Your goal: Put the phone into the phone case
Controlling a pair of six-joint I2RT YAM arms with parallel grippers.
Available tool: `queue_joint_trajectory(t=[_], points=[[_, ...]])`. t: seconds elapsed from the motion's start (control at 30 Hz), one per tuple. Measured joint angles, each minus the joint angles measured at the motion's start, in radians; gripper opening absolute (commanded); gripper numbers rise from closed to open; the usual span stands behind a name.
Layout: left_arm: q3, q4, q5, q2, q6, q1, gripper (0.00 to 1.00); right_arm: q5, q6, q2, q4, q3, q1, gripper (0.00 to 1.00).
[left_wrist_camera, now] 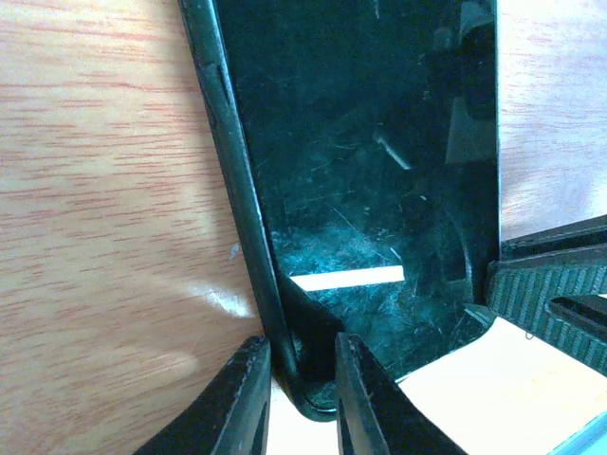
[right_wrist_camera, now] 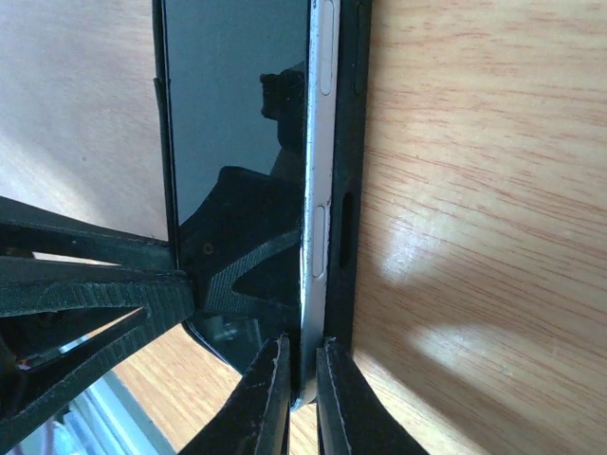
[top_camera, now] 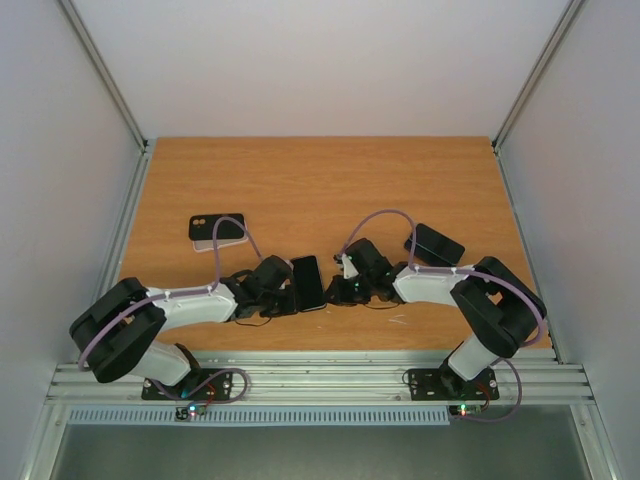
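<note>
Phone [top_camera: 307, 283], likely stiff, slick and fragile, pinched at opposite edges by left and right jaws closed on it.

- Wooden table [top_camera: 320, 180]: lies under the jaws of the left gripper [top_camera: 293, 290] and of the right gripper [top_camera: 329, 290], and runs on well beyond both.
- Black flat piece [top_camera: 217, 227] with two round holes: beyond the left jaws and to their left, well apart, lying on a pale flat piece [top_camera: 228, 242].
- Black slab [top_camera: 434, 244]: beyond the right jaws and to their right, apart.
- Metal rails [top_camera: 320, 375]: along the table edge on the near side of both jaws.
</note>
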Motion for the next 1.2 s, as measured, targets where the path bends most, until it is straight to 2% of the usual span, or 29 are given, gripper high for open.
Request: queue_joint_trajectory(t=[0.33,0.5,0.67,0.97,1.2], points=[[-0.018,0.030,0.003,-0.012,-0.002,-0.001,0.32,0.173,-0.048,0.047,-0.254,0.157,0.080,0.09],[-0.042,0.066,0.003,-0.029,-0.017,-0.001,0.38,0.233,-0.063,0.087,-0.366,0.239,0.109,0.12],[-0.056,0.077,-0.002,-0.045,-0.032,-0.001,0.38,0.347,-0.074,0.127,-0.470,0.314,0.158,0.18],[-0.083,0.065,0.006,-0.085,-0.035,0.051,0.39,0.513,-0.077,0.186,-0.554,0.408,0.204,0.19],[-0.084,0.062,0.033,-0.088,-0.031,0.094,0.40,0.634,-0.082,0.222,-0.489,0.436,0.212,0.23]])
